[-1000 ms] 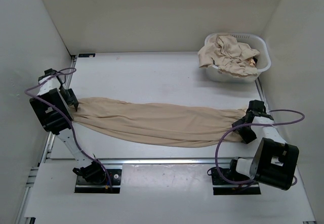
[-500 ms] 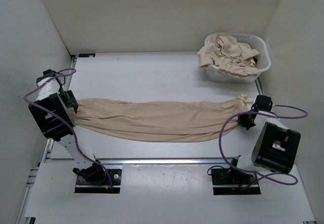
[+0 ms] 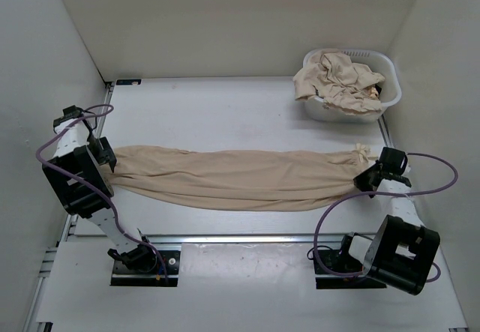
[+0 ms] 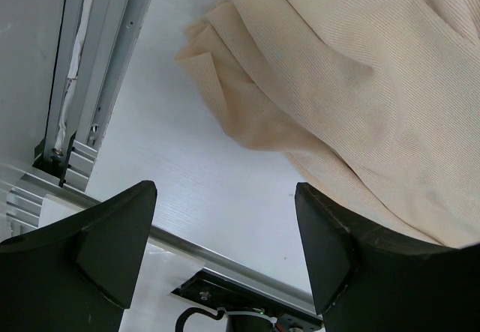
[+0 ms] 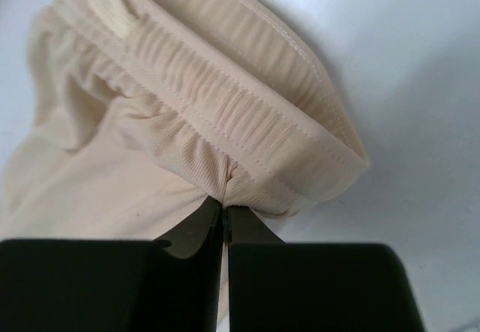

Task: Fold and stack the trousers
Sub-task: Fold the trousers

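Light beige trousers (image 3: 232, 176) lie stretched left to right across the table. My right gripper (image 3: 369, 176) is shut on the waistband (image 5: 247, 137) at their right end, pinching a fold of cloth between its fingertips (image 5: 202, 223). My left gripper (image 3: 107, 160) hovers open at the left end, over the leg hems (image 4: 225, 70). Nothing is between its fingers (image 4: 112, 234), only bare table; the cloth lies just past the right finger (image 4: 337, 249).
A white slotted laundry basket (image 3: 384, 91) holding more beige cloth (image 3: 337, 81) stands at the back right. Metal rails (image 4: 82, 85) run along the table's left edge. White walls enclose the table on three sides.
My right gripper closed on the waistband and pulled it slightly toward the back, straightening the trousers. My left gripper drew slightly back from the hems.
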`<state>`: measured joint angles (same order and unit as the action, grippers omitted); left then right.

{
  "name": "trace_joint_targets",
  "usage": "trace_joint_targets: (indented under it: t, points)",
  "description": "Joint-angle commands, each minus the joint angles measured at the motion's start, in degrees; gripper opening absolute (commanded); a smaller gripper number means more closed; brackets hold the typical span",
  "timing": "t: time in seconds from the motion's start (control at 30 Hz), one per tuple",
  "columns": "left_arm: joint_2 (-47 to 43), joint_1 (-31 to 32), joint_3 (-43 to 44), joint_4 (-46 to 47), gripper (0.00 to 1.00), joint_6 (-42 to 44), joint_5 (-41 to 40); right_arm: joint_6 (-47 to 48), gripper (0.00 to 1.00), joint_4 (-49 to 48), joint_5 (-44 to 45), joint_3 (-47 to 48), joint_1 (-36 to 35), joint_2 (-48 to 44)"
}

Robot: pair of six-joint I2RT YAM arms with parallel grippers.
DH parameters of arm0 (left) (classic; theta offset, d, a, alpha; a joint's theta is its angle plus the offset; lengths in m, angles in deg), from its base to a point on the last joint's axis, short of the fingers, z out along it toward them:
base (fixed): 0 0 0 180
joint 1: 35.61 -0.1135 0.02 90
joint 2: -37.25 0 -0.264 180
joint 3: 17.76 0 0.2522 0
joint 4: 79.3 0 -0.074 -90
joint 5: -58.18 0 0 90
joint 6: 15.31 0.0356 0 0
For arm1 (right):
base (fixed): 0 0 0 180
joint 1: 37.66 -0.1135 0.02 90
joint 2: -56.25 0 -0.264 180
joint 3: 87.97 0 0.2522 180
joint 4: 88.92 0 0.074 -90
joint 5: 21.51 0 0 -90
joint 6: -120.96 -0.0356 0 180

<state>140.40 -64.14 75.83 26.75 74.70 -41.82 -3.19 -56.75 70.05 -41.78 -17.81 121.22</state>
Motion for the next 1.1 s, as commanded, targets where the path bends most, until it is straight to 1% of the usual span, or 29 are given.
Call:
trace_joint_targets:
  t: [0.0, 0.03, 0.07, 0.1, 0.17, 0.23, 0.27, 0.33, 0.37, 0.43, 0.47, 0.5, 0.53, 0.57, 0.63, 0.67, 0.73, 0.77, 0.8, 0.83, 0.87, 0.9, 0.93, 0.97, 1.03, 1.07]
  points:
    - [-3.2, -0.2, -0.3, 0.2, 0.86, 0.0, -0.1, 1.0, 0.00, 3.8, 5.2, -1.3, 0.3, 1.2]
    - [-3.2, -0.2, -0.3, 0.2, 0.86, 0.0, -0.1, 1.0, 0.01, 4.6, 5.2, -1.3, 0.3, 2.0]
    - [-3.2, -0.2, -0.3, 0.2, 0.86, 0.0, -0.1, 1.0, 0.09, 5.5, 5.2, -0.4, 0.3, 3.1]
    - [-2.7, -0.2, -0.3, 0.2, 0.86, 0.0, -0.1, 1.0, 0.36, 5.5, 5.2, 0.1, 0.3, 5.8]
    - [-2.7, -0.2, -0.3, 0.8, 0.86, 0.0, -0.1, 1.0, 0.61, 6.0, 4.6, 1.0, 0.3, 9.2]
    - [-2.7, -0.2, -0.3, 0.8, 0.86, 0.0, -0.1, 0.5, 0.66, 6.5, 5.2, 1.8, 0.3, 9.9]
    - [-2.7, -0.2, -0.8, 0.8, 0.86, 0.0, -0.1, 0.0, 0.66, 7.9, 7.2, 2.6, 0.3, 9.9]
    - [-2.7, -0.2, -0.8, 0.8, 0.86, 0.0, -0.1, -2.1, 0.67, 9.4, 8.9, 3.4, 0.3, 7.6]
    - [-2.7, -0.2, -1.3, 0.8, 0.86, 0.0, -0.1, -2.8, 0.69, 9.9, 9.6, 3.4, 0.3, 4.6]
    - [-2.7, -0.2, -1.3, 0.8, 0.86, 0.0, 0.5, -5.2, 0.77, 10.4, 10.1, 1.5, 0.3, 1.2]
    - [-2.7, -0.2, -1.9, 0.8, 0.86, 0.0, 1.0, -5.2, 0.81, 7.9, 9.6, 0.8, 0.3, -0.7]
    - [-2.7, -0.2, -1.9, 0.8, 0.86, 0.0, 1.0, -5.7, 0.89, 6.8, 9.6, 0.3, 0.3, -0.7]
    - [-2.7, -0.2, -1.9, 0.8, 0.87, 0.0, 1.0, -6.4, 0.93, 6.3, 9.6, 0.8, 0.3, -0.1]
    - [-2.7, -0.2, -1.9, 0.8, 0.87, 0.0, 1.6, -7.0, 0.93, 6.3, 9.6, 1.8, 0.3, 3.4]
    - [-2.7, -0.2, -1.9, 0.8, 0.87, 0.0, 1.6, -9.6, 0.93, 9.4, 11.3, 4.9, 0.3, 8.8]
    - [-2.2, -0.2, -1.9, 0.8, 0.87, 0.0, 1.6, -10.1, 0.93, 10.8, 11.3, 8.5, 0.3, 15.2]
    - [-2.2, -0.2, -1.2, 0.8, 0.87, 0.0, 1.6, -10.1, 0.92, 12.3, 10.5, 11.1, 0.3, 20.8]
    - [-2.2, -0.2, -1.2, 0.8, 0.87, 0.0, 1.6, -10.1, 0.90, 12.3, 10.5, 12.0, 0.3, 24.9]
    - [-2.2, -0.2, -1.2, 0.8, 0.87, 0.0, 1.0, -10.1, 0.87, 12.3, 9.9, 13.3, -0.3, 26.3]
    - [-2.7, -0.2, -1.2, 0.8, 0.87, 0.0, 0.9, -10.1, 0.83, 12.3, 9.9, 13.3, -0.3, 28.3]
    - [-2.7, -0.2, -1.2, 0.8, 0.87, 0.0, 0.9, -10.7, 0.76, 12.3, 9.1, 13.3, -0.3, 28.8]
    - [-2.7, -0.2, -1.2, 0.8, 0.87, 0.0, 0.9, -10.7, 0.67, 11.7, 8.4, 12.8, -0.3, 28.8]
    - [-3.2, -0.2, -1.7, 0.8, 0.87, 0.0, 0.9, -11.2, 0.53, 10.5, 7.1, 12.2, -0.3, 29.4]
    - [-3.2, -0.2, -1.7, 0.8, 0.87, 0.0, 0.9, -11.2, 0.24, 10.5, 7.1, 11.7, -0.3, 29.4]
    - [-3.7, -0.2, -2.2, 0.8, 0.87, 0.0, 0.9, -11.2, 0.09, 9.6, 5.9, 11.7, -0.3, 29.4]
    - [-3.7, -0.2, -2.2, 0.2, 0.89, 0.0, 1.6, -10.3, 0.00, 9.6, 5.9, 11.7, -0.3, 29.4]
